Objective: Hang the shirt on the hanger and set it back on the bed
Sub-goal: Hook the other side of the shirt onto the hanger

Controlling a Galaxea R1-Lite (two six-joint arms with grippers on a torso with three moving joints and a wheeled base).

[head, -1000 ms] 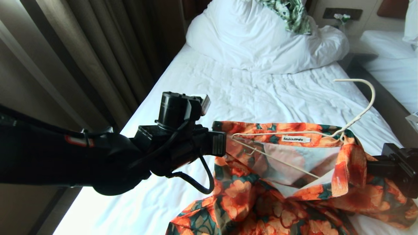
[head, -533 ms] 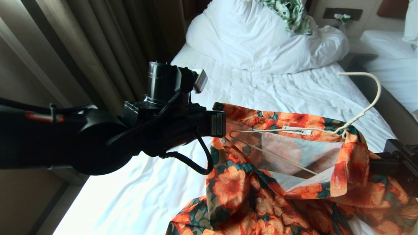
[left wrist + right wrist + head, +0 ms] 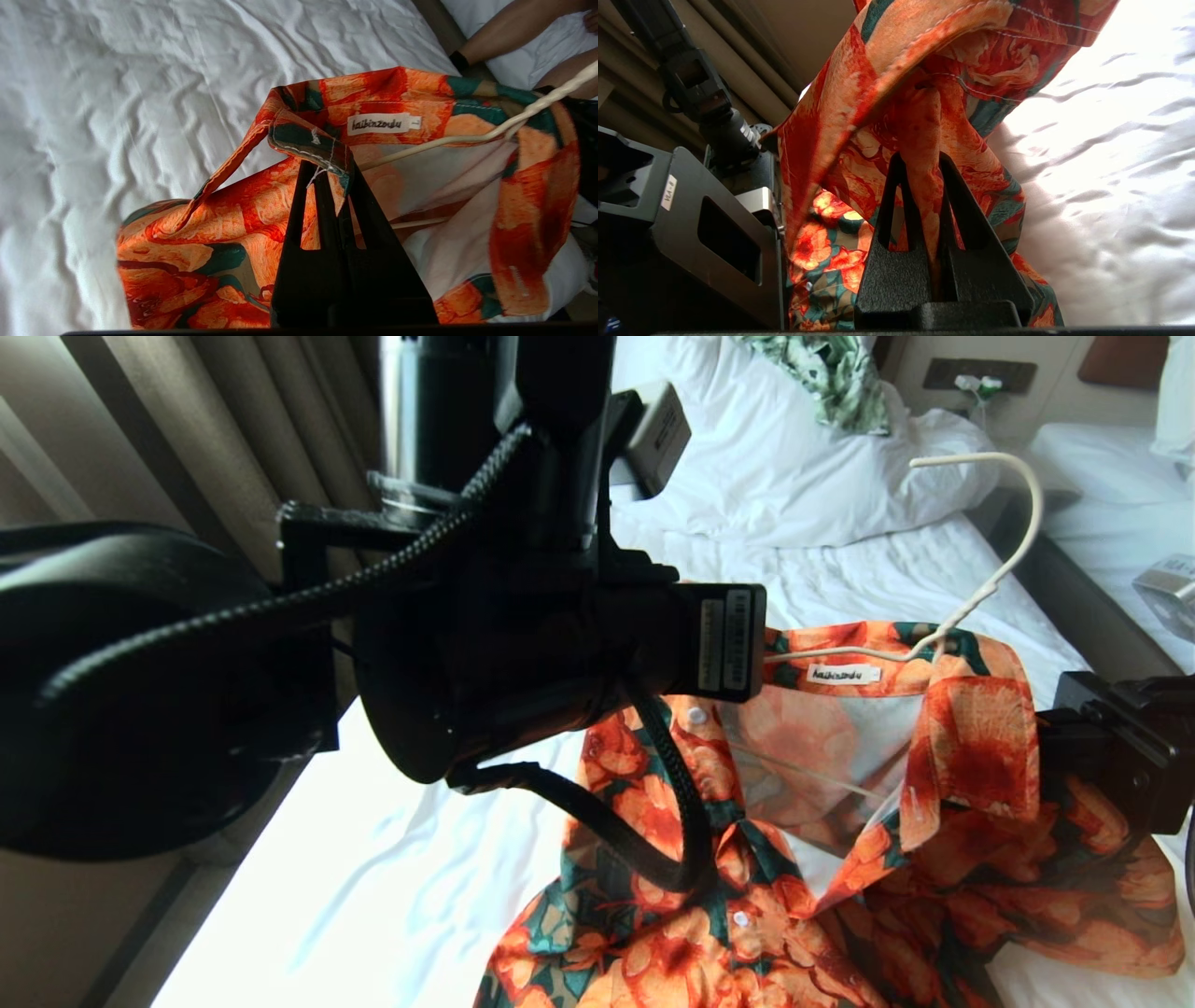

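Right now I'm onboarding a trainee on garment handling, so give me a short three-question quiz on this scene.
1. True or false: the hanger already sits inside the shirt, its hook sticking out past the collar.
2. What does the left tool grip? A) the hanger's hook B) the shirt's collar edge C) the pillow
3. Fill in: the right tool is shut on a fold of the ____, above the white sheet of the bed.

Key: 1 true; 2 B; 3 shirt.
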